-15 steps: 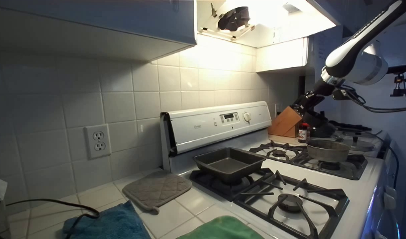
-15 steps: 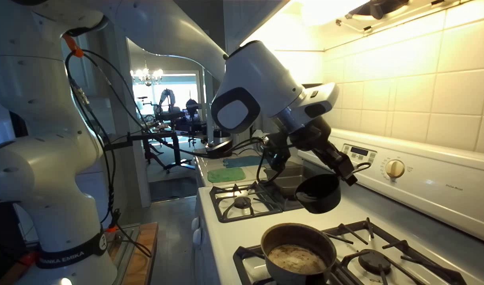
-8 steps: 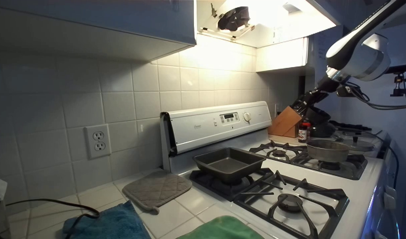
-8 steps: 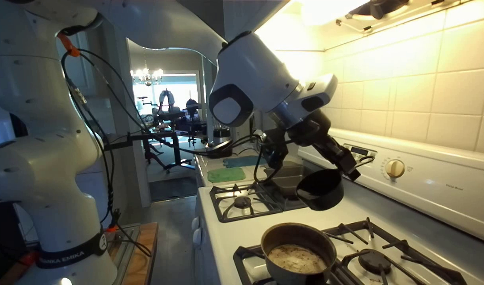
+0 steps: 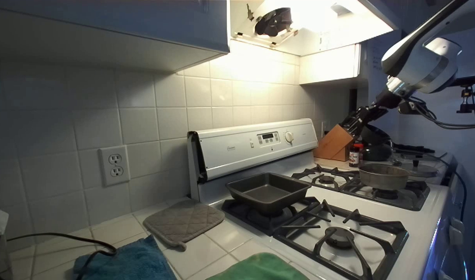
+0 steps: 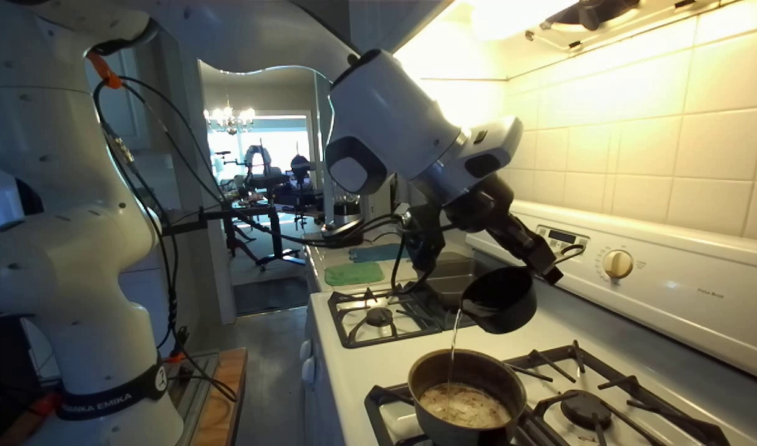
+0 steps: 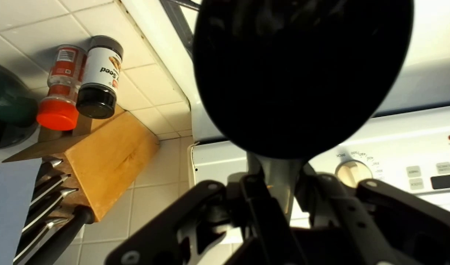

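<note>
Here, one gripper (image 6: 544, 264), one held pan (image 6: 516, 310), one pot (image 6: 477, 367) below

In an exterior view we see a black, round pan (image 6: 502, 303); at its six o'clock, a grey-brown, round metal pot (image 6: 477, 367) with mottled cream-and-brown contents (image 6: 468, 406). In an exterior view, at eight o'clock from a dark grey, square baking pan (image 5: 268, 192), we find a grey, quilted fabric pot holder (image 5: 185, 221).

The wrist view's top edge crops the saucepan (image 7: 302, 81)
</note>
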Robot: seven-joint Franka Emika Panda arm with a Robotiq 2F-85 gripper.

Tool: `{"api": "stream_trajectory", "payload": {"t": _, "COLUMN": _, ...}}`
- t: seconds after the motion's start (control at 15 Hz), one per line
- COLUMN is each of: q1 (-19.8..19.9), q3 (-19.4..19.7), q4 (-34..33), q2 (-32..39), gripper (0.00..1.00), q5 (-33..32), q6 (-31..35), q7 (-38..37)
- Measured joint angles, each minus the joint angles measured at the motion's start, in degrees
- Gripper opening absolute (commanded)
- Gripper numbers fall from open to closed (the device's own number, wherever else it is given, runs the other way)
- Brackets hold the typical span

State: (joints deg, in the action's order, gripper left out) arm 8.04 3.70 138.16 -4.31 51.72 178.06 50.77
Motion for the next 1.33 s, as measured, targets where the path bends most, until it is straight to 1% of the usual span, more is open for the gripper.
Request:
{"api": "stream_trajectory", "payload": {"t": 0.4, "q1": -0.36, "q3": 0.08, "q4": -0.64, "q2": -0.46, "gripper": 0.06, "q5": 8.57, "q6": 0.01, "q7": 7.82}}
{"api": "stream_trajectory", "payload": {"t": 0.73, "q1": -0.53, "q3": 0.08, "q4": -1.38, "q2": -0.46, "gripper": 0.06, "q5": 14.45, "q6": 0.01, "q7": 13.03}}
{"api": "stream_trajectory", "payload": {"t": 1.33, "q1": -0.87, "q3": 0.05, "q4": -4.31, "q2": -0.44, "gripper": 0.06, "q5": 26.92, "q6": 0.02, "q7": 24.25}}
